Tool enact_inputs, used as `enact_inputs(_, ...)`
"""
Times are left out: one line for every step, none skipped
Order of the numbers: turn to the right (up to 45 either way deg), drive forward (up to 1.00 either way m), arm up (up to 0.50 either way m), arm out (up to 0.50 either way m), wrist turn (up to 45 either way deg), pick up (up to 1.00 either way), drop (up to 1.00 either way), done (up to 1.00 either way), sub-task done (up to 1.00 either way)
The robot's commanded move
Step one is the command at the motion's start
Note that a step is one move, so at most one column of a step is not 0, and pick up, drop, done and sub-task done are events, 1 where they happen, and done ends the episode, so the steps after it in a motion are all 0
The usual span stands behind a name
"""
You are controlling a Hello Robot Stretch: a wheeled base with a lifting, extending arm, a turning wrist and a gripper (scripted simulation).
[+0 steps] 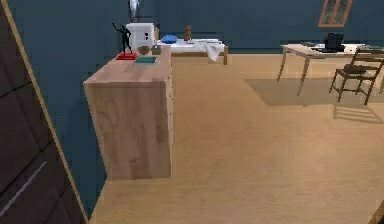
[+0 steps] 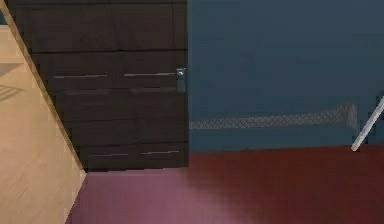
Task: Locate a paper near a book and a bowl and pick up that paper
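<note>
A low bed point(image 1: 218, 52) stands at the far wall. On it lie white bedding, a blue pillow, and a small brown upright thing point(image 1: 187, 33). Nearer, a long wooden counter point(image 1: 130, 110) runs along the forward view's left. Its far end carries a black figure point(image 1: 125, 40), a white appliance point(image 1: 142, 35), a flat red thing point(image 1: 126, 57) and a teal flat thing point(image 1: 146, 60).
A desk point(image 1: 300, 50) with a dark laptop point(image 1: 333, 42) and a wooden chair point(image 1: 357, 75) stand at the far right. Wide wooden floor point(image 1: 260, 150) lies between. A dark panelled door point(image 2: 110, 80) with a handle point(image 2: 180, 74) sits in a blue wall point(image 2: 280, 60), above dark red floor point(image 2: 230, 190).
</note>
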Motion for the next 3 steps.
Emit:
enact_inputs(0.0,0.9,0.0,0.0,0.0,0.0,0.0,0.0,0.0)
enact_inputs(39.0,0.0,0.0,0.0,0.0,0.0,0.0,0.0,0.0)
enact_inputs(0.0,0.6,0.0,0.0,0.0,0.0,0.0,0.0,0.0)
